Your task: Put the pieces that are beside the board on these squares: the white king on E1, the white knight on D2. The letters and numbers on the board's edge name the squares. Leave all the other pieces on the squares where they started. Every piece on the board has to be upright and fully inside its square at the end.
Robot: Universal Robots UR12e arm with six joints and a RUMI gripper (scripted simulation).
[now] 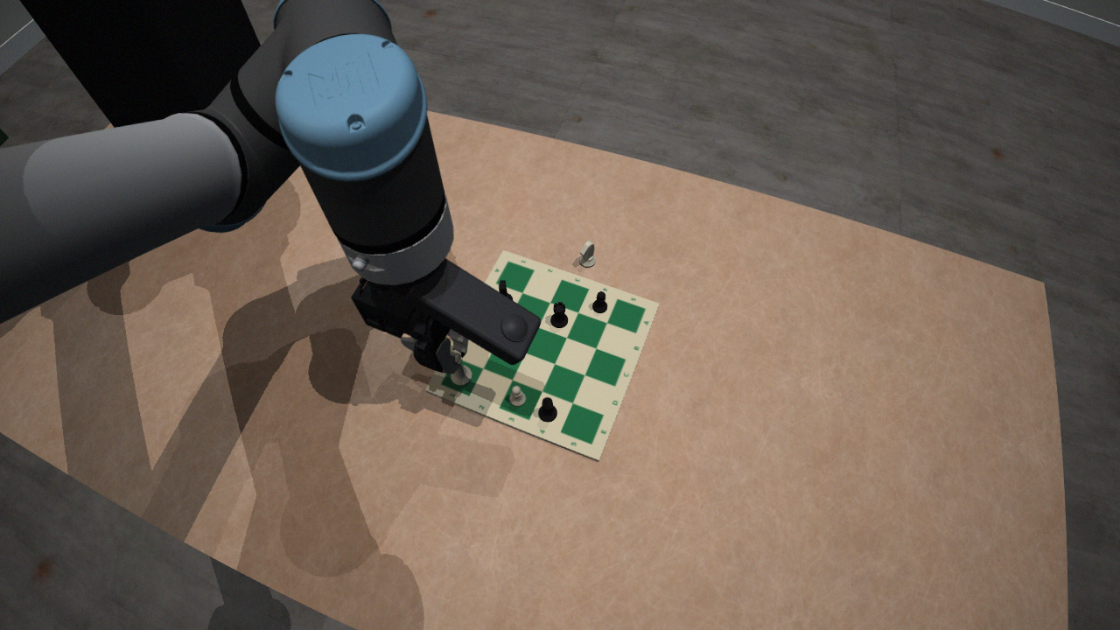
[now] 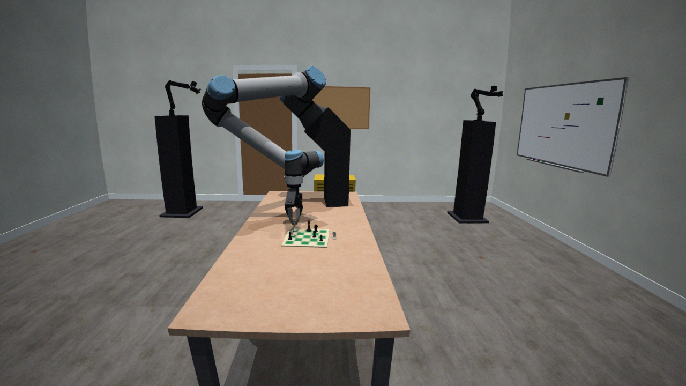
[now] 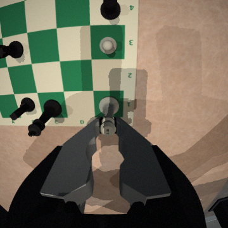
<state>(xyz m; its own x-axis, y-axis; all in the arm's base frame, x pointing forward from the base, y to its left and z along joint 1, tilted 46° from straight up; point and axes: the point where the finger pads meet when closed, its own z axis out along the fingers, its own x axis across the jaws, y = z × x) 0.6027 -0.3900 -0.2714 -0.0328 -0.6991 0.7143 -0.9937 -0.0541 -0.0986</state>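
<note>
My gripper (image 1: pixel 452 356) (image 2: pixel 294 223) (image 3: pixel 108 118) is shut on the white king (image 1: pixel 460 374) (image 3: pixel 107 106). It holds the king upright at the near left corner of the green and cream board (image 1: pixel 605 366) (image 2: pixel 306 243) (image 3: pixel 73 47). The king's base is over the green corner square in row 1, just past the letter D. I cannot tell whether the base touches the board. The white knight (image 1: pixel 586 254) (image 2: pixel 334 234) stands on the table beside the board's far edge.
A white pawn (image 1: pixel 514 395) (image 3: pixel 107 45) stands two squares along the same file, with a black piece (image 1: pixel 547 408) (image 3: pixel 110 9) on the square beyond it. Three more black pieces (image 1: pixel 558 315) (image 1: pixel 599 301) (image 1: pixel 505 290) stand near the far side of the board.
</note>
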